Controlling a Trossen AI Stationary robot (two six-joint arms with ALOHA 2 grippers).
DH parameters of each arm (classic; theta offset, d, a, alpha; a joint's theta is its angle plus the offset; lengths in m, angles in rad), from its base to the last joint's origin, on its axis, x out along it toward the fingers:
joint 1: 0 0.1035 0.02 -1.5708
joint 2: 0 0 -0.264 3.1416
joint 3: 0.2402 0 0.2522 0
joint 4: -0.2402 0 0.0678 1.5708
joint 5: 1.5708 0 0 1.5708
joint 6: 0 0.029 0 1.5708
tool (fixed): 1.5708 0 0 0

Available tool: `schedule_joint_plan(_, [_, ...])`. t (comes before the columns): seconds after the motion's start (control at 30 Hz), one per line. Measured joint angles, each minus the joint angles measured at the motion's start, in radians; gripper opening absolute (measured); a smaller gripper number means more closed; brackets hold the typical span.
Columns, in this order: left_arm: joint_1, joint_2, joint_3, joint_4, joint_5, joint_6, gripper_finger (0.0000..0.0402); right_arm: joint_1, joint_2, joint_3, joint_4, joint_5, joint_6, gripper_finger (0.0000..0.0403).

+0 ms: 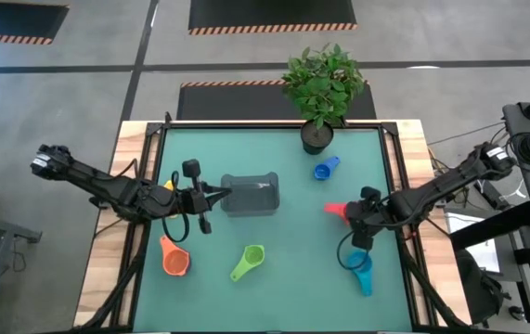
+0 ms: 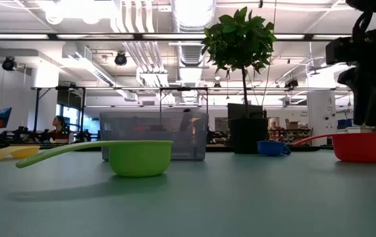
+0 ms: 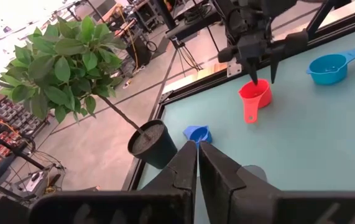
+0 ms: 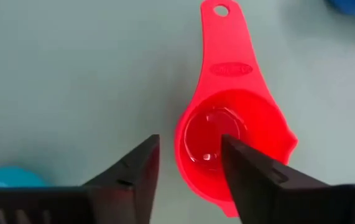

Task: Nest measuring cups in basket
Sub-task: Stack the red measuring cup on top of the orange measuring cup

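Measuring cups lie scattered on a green worktop [image 1: 274, 278], none of them in the basket [image 1: 250, 194]. That basket, a dark grey bin, sits near the middle of the worktop, toward the left. A red cup [image 4: 233, 140] lies right of centre, upright, with its handle pointing away from the right arm. The right gripper [image 4: 189, 162] hangs directly over it with its jaws spread: 1 finger [image 4: 248, 168] sits over the bowl, the other [image 4: 137, 165] outside the rim. They are not clamped on the cup.

A teal cup [image 1: 362, 274] lies at the near right. A blue cup [image 1: 325, 168] lies at the far side beside a black plant pot [image 1: 316, 137] holding a leafy plant [image 1: 324, 82]. A green cup [image 1: 249, 263] and an orange cup [image 1: 174, 257] lie along the near edge. A yellow cup [image 2: 11, 153] shows at the left.

The left gripper [image 3: 198, 149] hovers just left of the basket, jaws pressed together and holding nothing.
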Motion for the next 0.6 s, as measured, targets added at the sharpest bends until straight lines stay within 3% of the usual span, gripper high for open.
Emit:
schedule_joint_plan(0.13, [0.0, 0.0, 0.0, 0.0, 0.0, 0.0, 0.0, 0.0, 0.057, 0.0, 0.0, -0.026, 0.007, 0.0194])
schedule_joint_plan(0.27, [0.0, 0.0, 0.0, 0.0, 0.0, 0.0, 0.0, 0.0, 0.109, 0.0, 0.001, -0.027, 0.014, 0.0188])
schedule_joint_plan(0.6, [0.0, 0.0, 0.0, 0.0, 0.0, 0.0, 0.0, 0.0, 0.16, -0.001, 0.001, -0.031, 0.015, 0.0081])
